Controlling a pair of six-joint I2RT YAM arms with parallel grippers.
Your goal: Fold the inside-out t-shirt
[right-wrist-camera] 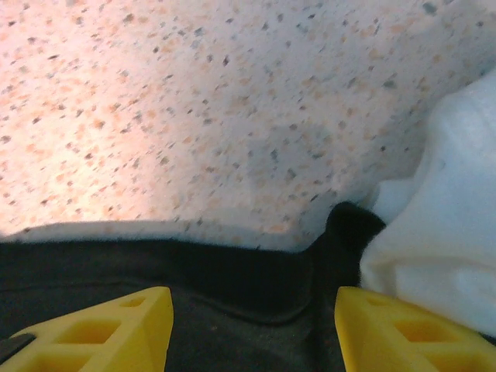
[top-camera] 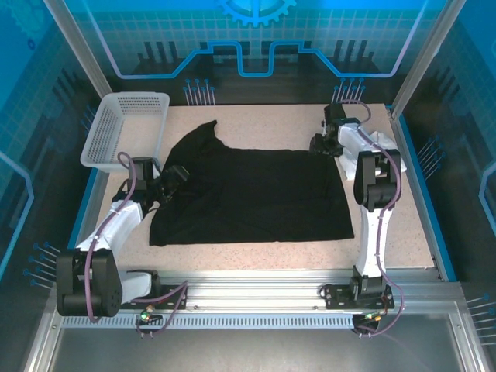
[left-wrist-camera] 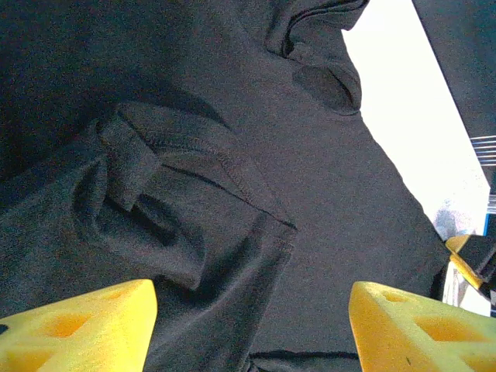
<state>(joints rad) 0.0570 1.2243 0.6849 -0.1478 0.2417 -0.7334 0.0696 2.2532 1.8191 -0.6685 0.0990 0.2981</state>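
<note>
The inside-out t-shirt lies spread flat on the table, all black on the face that shows, with one sleeve pointing to the far left. My left gripper hovers over its left sleeve, open. In the left wrist view that gripper has yellow fingertips set wide apart above a crumpled sleeve hem, holding nothing. My right gripper is at the shirt's far right corner. It is open, and the shirt's black hem edge lies between its fingers without being pinched.
A white mesh basket stands at the far left corner of the speckled table. Something white and soft-looking lies just right of the shirt's corner. Blue rails border the table's left and right sides.
</note>
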